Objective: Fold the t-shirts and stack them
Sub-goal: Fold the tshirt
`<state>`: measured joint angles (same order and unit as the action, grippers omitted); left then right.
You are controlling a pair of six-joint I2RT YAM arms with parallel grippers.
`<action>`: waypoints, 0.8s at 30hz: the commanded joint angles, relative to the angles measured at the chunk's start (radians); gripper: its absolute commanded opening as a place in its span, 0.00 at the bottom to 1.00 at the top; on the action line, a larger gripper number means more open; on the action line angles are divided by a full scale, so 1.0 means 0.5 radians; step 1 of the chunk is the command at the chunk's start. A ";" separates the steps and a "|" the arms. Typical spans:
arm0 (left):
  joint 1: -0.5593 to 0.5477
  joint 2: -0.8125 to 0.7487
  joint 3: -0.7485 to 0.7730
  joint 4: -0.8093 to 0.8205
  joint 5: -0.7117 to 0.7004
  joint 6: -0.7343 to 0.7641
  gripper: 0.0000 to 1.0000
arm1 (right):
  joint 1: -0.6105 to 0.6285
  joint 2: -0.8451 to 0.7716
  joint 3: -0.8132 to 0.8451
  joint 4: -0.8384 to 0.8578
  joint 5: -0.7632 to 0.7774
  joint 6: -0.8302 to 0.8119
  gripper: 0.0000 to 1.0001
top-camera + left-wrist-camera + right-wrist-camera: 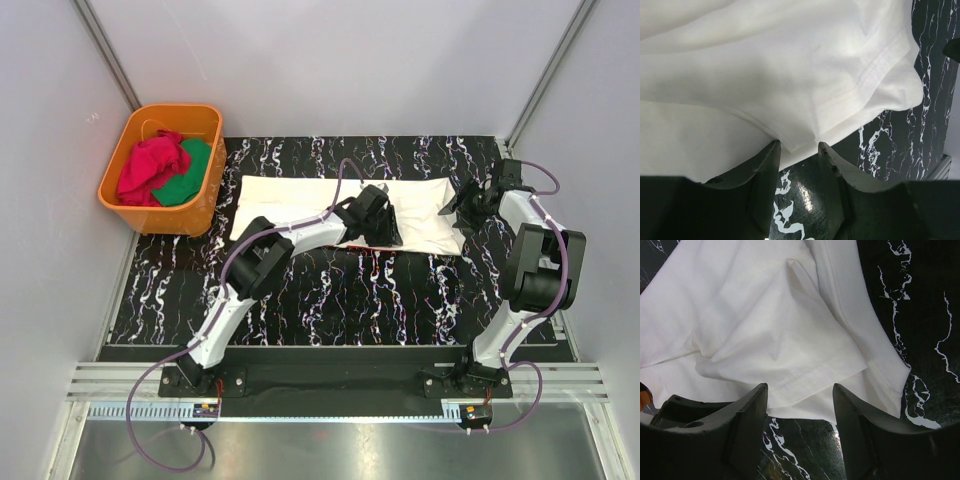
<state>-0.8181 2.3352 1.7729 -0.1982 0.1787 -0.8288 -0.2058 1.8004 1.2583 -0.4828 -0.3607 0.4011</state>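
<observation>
Left gripper [799, 145] and right gripper [800, 387] both stand open at the edge of the white t-shirt [290, 200] (left arm [300, 235] hides its middle).

The near half of the table [330, 300] lies open. A cream-white t-shirt [290, 200] spans the far side. An orange tub [175, 218] fills the far-left corner.

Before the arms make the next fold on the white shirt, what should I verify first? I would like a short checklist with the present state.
1. Left jaws open: ok.
2. Right jaws open: ok.
3. White t-shirt lying on the table, folded into a long strip: ok.
4. Shirt edge right ahead of both jaws: ok.
5. Cloth layers at the hem aligned: cannot tell.
6. Orange tub clear of both arms: ok.
</observation>
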 commanded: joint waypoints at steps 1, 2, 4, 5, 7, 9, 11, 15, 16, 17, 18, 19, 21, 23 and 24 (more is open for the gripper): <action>0.022 0.027 0.129 0.019 -0.023 -0.011 0.42 | -0.009 -0.088 0.018 0.060 -0.033 -0.014 0.62; 0.022 0.033 0.136 0.019 -0.014 -0.011 0.42 | -0.009 -0.088 0.015 0.057 -0.036 -0.017 0.62; 0.022 0.045 0.157 0.025 -0.008 -0.018 0.40 | -0.009 -0.085 0.014 0.060 -0.033 -0.011 0.62; 0.019 0.048 0.169 0.025 0.004 -0.024 0.38 | -0.009 -0.079 0.014 0.057 -0.036 -0.014 0.62; 0.022 0.063 0.194 0.025 0.014 -0.027 0.33 | -0.009 -0.076 0.014 0.064 -0.033 -0.008 0.62; 0.022 0.079 0.221 0.025 0.038 -0.033 0.26 | -0.009 -0.066 0.005 0.060 -0.024 0.005 0.62; 0.022 0.082 0.237 0.031 0.060 -0.027 0.16 | -0.009 -0.063 -0.004 0.054 -0.009 0.014 0.62; 0.019 0.042 0.243 0.004 0.002 0.016 0.00 | -0.009 -0.051 -0.016 0.030 0.049 0.051 0.64; 0.025 0.021 0.243 0.004 -0.002 0.037 0.00 | -0.009 -0.042 -0.019 0.027 0.065 0.063 0.65; 0.032 0.011 0.246 -0.018 -0.017 0.047 0.00 | -0.009 -0.036 -0.019 0.021 0.080 0.069 0.65; 0.038 0.002 0.243 -0.030 -0.020 0.050 0.00 | -0.015 -0.033 -0.019 -0.001 0.098 0.078 0.65; 0.041 -0.010 0.234 -0.036 -0.023 0.050 0.00 | -0.018 -0.021 -0.019 -0.010 0.102 0.075 0.64; 0.047 -0.062 0.182 -0.027 -0.032 0.050 0.00 | -0.024 -0.005 -0.025 -0.028 0.117 0.075 0.62; 0.050 -0.108 0.145 -0.015 -0.035 0.053 0.00 | -0.030 0.001 -0.047 -0.035 0.132 0.078 0.61; 0.050 -0.114 0.139 -0.021 -0.035 0.050 0.00 | -0.033 0.004 -0.056 -0.026 0.126 0.081 0.60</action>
<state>-0.8028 2.3631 1.8462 -0.2291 0.1822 -0.8223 -0.2138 1.8004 1.2446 -0.4911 -0.3252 0.4286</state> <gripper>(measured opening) 0.009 0.605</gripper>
